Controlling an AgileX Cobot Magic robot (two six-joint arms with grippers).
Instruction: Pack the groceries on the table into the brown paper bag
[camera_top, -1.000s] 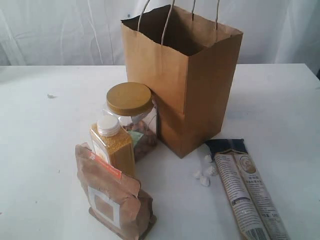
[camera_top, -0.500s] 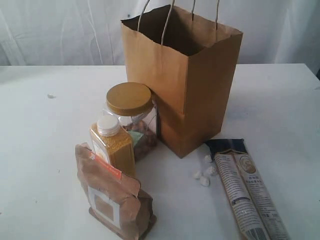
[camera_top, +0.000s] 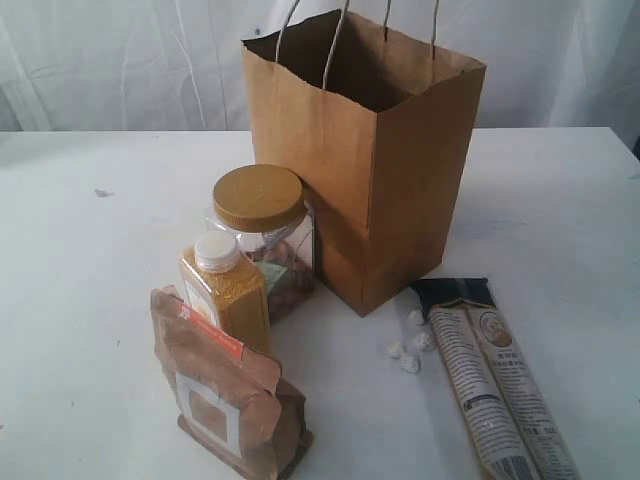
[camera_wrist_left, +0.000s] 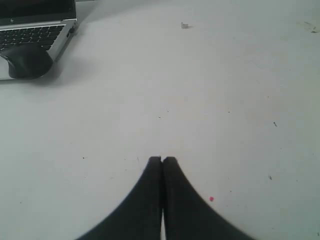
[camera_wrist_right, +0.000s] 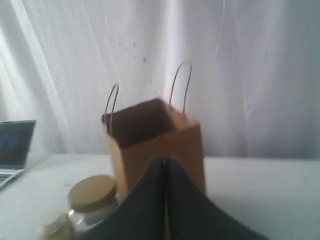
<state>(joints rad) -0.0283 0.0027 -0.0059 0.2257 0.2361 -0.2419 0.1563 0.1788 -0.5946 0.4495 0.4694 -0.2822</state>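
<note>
As it stands upright — brown paper bag (camera_top: 400, 190) | mouth open

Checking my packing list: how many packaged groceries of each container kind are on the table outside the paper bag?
Jars: 1, the gold-lidded clear jar
Bottles: 1, the yellow-grain bottle
Pouches: 1, the brown pouch
Long packets: 1, the beige printed packet
Total: 4
</note>
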